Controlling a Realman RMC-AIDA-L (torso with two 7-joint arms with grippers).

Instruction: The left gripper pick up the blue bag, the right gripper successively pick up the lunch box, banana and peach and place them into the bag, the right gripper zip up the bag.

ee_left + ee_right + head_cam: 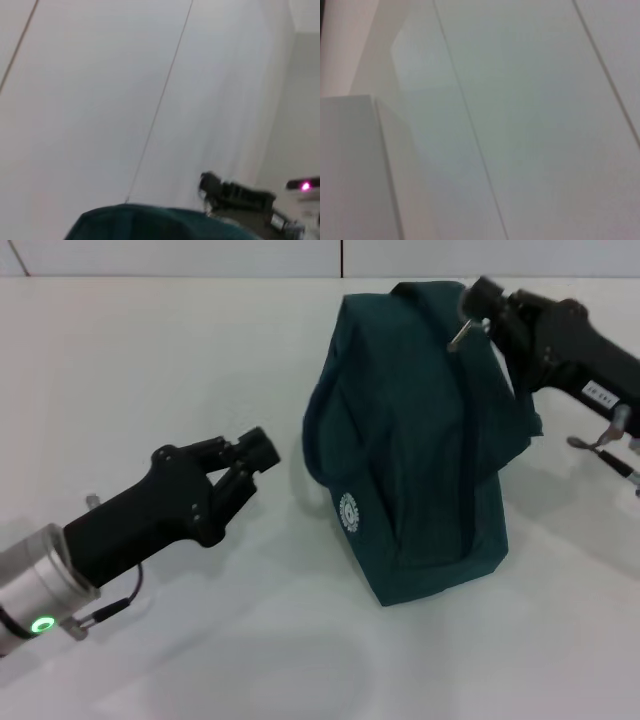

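Left gripper [262, 450] nearest me, fingers pressed together, hovering just left of the bag, not touching | blue bag [415, 440] slumped mid-table [150, 360], more teal honestly | right gripper [478, 302] at bag's far top corner, can't tell if it's gripping

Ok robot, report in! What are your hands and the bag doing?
Left hand off the bag, beside it. Right hand at the top of the dark teal fabric bag. Bag standing on the white table. Nothing blocking.
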